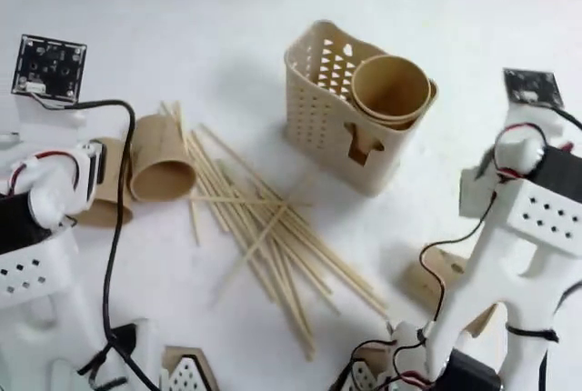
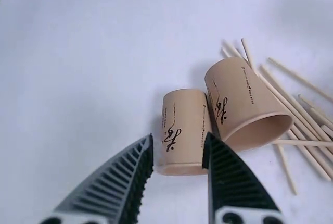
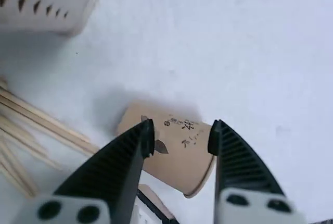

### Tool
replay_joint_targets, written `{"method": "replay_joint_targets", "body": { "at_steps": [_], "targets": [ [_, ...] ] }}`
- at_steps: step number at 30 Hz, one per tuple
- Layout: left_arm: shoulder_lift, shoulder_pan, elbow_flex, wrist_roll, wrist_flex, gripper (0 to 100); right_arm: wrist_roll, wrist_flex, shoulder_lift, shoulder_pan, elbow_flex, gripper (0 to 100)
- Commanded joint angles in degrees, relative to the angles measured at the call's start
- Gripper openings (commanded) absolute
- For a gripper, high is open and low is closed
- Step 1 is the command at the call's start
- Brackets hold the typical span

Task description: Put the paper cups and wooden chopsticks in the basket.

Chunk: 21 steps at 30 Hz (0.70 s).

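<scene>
White table with two arms, seen from above and from each wrist. The basket, a cream perforated box with a keyhole-shaped slot in its near wall, stands right of centre. An upright cup sits inside it, mouth up, at the end nearer the right arm. The wooden chopsticks lie loose in a crossed heap on the table in front of the basket, apart from it.

Left gripper: the jaws are parted and hold nothing. Its dark ribbed fingers frame the first cup, which lies on its side; contact with the cup cannot be judged. The second cup lies on its side just beside the first, apparently touching it, with its mouth towards the chopsticks and its rim next to several stick ends. From above, the left arm's white housing covers part of the first cup, and a black cable crosses the table close by it.

Right gripper: the jaws are parted, with nothing gripped. The third cup lies on its side on the table between the two fingers. A corner of the basket and some chopstick ends lie beyond it. From above, the right arm's white limb crosses in front of this cup and hides much of it.
</scene>
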State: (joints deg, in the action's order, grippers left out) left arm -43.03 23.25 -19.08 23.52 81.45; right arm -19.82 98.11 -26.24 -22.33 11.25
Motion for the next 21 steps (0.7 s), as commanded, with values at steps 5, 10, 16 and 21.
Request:
{"method": "replay_joint_targets", "body": {
  "at_steps": [5, 10, 16, 21],
  "targets": [
    [-1.3, 0.1, -2.7, 0.2, -3.5, 17, -5.9, 0.0, -2.6, -7.8, 6.3, 18.3],
    [-1.3, 0.2, -2.7, 0.3, -3.4, 17, -10.0, 0.0, -2.9, -11.5, 11.7, 18.3],
    [-1.3, 0.4, -2.7, 0.4, -3.2, 17, -16.5, 0.0, -2.6, -18.4, 14.1, 18.3],
    [-1.3, 0.2, -2.7, 0.2, -3.2, 17, -20.8, 0.0, -2.6, -19.3, 20.7, 18.3]
  ]
}}
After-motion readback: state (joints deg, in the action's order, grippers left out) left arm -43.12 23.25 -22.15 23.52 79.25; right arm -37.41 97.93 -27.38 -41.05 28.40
